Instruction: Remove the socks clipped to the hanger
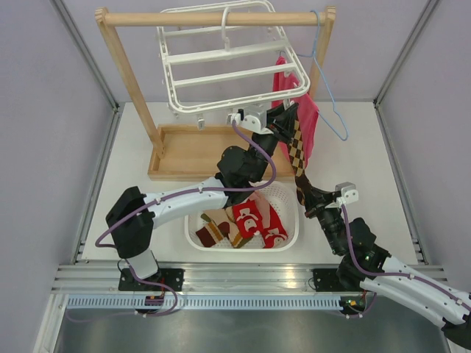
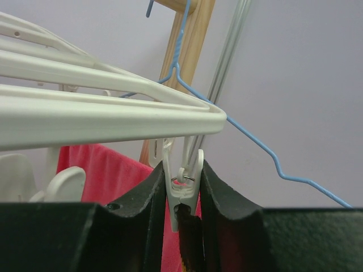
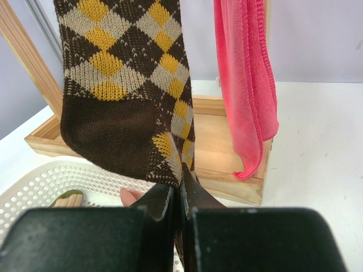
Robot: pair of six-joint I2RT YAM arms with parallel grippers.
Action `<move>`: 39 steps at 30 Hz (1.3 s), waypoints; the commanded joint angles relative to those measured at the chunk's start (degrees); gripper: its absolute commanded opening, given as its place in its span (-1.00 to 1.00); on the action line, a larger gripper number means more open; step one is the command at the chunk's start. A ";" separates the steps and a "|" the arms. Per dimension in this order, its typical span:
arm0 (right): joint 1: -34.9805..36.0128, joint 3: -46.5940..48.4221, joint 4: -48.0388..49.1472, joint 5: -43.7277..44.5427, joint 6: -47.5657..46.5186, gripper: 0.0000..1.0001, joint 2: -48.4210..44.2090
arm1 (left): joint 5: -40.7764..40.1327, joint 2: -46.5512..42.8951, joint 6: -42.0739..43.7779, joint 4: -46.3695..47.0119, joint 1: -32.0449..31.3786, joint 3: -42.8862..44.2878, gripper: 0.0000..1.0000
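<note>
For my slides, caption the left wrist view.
Left gripper squeezes a white plastic clip under the white plastic drying frame.

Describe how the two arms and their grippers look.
The left arm and right arm have white shells with black joints and black bases. A purple cable runs along each. Each wrist carries a small white camera block. The left gripper and right gripper have black, chunky fingers with wedge-shaped tips.
</note>
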 commanded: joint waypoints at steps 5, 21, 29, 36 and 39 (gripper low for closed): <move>0.15 1.70 0.59 0.02 0.52 -0.98 -0.04 | -1.34 -3.76 2.99 -2.14 -0.11 1.42 -0.59; 0.15 2.23 -0.11 -0.59 0.61 -0.99 0.75 | -3.00 -4.46 3.78 -0.82 -0.11 1.07 0.31; 0.24 2.40 -0.55 -0.68 0.78 -0.98 0.22 | -2.30 -4.55 3.43 -2.40 -0.11 0.99 0.14; 0.15 2.32 -0.64 -0.68 0.70 -0.98 -0.13 | -1.07 -4.63 4.66 -3.11 -0.02 1.60 -0.68; 0.15 2.32 -0.73 -0.50 0.78 -0.98 -0.13 | -0.81 -4.63 5.01 -3.11 -0.11 1.78 -0.95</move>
